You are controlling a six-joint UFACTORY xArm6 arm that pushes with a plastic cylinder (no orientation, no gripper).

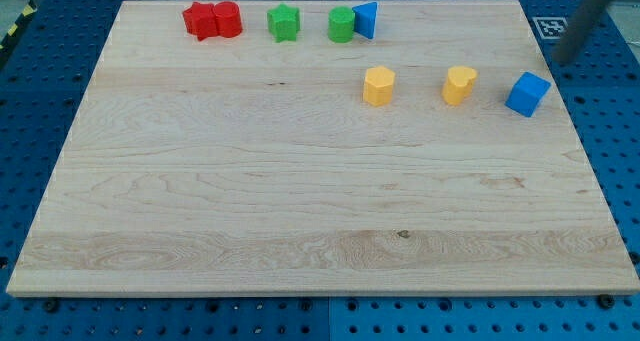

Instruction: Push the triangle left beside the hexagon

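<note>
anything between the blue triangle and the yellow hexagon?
Nothing. In the camera view, bare board separates the blue triangle from the yellow hexagon; the green cylinder touches the triangle's other side.

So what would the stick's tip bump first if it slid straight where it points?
Probably the blue table surface: my tip, blurred, sits up-right of the blue cube, pointing straight down. Depth is unclear.

Top row: red blocks (pixel 212 20), green star (pixel 284 22), green cylinder (pixel 342 25) touching blue triangle (pixel 366 19).
Mid right: yellow hexagon (pixel 379 85), yellow block (pixel 459 84), blue cube (pixel 527 93) stood apart, with gaps between.
Desk (pixel 250 191): lower half lay open.
</note>
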